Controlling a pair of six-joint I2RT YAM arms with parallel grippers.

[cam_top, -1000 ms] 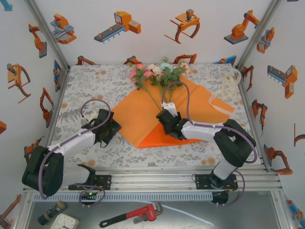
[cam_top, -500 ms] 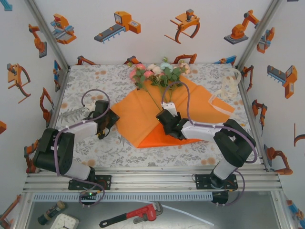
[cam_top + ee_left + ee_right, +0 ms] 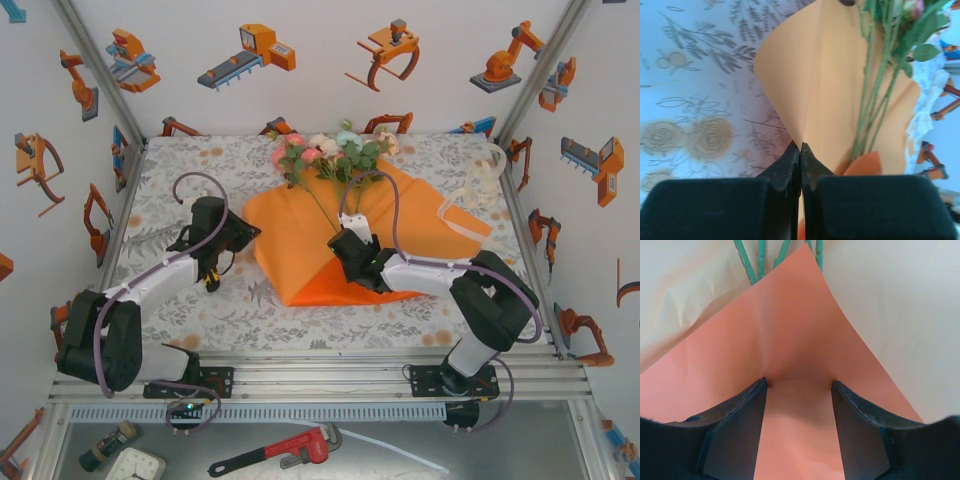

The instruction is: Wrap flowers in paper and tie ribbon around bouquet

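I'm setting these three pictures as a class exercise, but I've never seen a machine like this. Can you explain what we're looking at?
These are two robot arms bolted at the near edge of a cloth-covered table. The large picture looks down from above. The other two come from a camera on each wrist. On the table lies an orange paper with flowers on it, and a cream ribbon to the right. The left gripper is shut on the paper's left corner, which curls up. The right gripper, jaws apart, sits at the folded near flap below the stems.
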